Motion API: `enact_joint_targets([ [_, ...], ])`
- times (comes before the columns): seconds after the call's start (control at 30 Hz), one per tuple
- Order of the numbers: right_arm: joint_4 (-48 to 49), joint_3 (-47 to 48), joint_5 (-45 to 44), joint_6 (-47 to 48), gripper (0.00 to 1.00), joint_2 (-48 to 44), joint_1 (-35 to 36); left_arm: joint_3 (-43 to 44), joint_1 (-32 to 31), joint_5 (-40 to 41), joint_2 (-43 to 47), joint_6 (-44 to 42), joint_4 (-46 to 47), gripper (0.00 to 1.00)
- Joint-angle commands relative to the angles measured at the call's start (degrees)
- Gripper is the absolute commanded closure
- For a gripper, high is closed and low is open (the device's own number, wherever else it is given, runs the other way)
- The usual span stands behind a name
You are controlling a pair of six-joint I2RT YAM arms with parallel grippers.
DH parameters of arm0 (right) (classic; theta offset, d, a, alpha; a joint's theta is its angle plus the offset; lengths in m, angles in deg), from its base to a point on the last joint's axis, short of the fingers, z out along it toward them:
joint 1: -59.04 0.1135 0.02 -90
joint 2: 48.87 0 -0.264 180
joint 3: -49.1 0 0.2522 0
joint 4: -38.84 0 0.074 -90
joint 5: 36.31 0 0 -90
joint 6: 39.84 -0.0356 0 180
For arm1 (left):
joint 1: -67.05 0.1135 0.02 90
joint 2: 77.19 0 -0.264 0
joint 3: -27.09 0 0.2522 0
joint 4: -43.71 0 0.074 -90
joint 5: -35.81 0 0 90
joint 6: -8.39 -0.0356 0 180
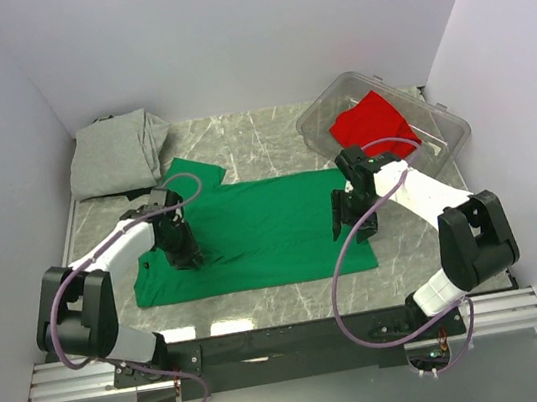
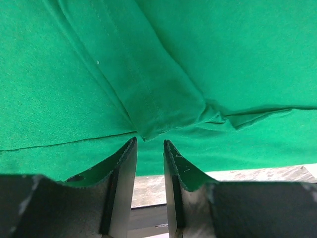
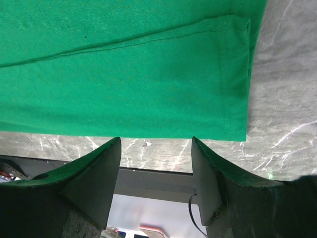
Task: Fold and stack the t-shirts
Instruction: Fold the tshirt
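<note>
Green t-shirt looks soft, limp; best pinched at hem corners. Left pincer narrow at a fold, grip unclear; right pincer wide, empty.

top: overhead from rear, far | wrists: close, looking onto shared green t-shirt
</note>
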Motion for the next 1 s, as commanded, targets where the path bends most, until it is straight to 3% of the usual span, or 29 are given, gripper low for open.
enact_joint_targets([
  [0.0, 0.9, 0.0, -0.2, -0.8, 0.34, -1.0, 0.2, -1.5, -0.5, -0.5, 0.1, -0.9, 1.4, 0.66],
  [0.53, 0.4, 0.3, -0.3, -1.3, 0.34, -1.4, 0.2, 1.1, -1.0, 0.8, -5.3, -1.0, 3.2, 0.69],
  [0.8, 0.1, 1.2, -0.6, -0.9, 0.35, -1.1, 0.2, 2.1, -1.1, 1.2, -5.8, -0.9, 3.4, 0.91],
  [0.97, -0.3, 1.7, -0.9, -0.4, 0.36, -0.7, 0.2, 3.2, -1.1, 1.5, -5.2, -0.4, 2.5, 0.94],
])
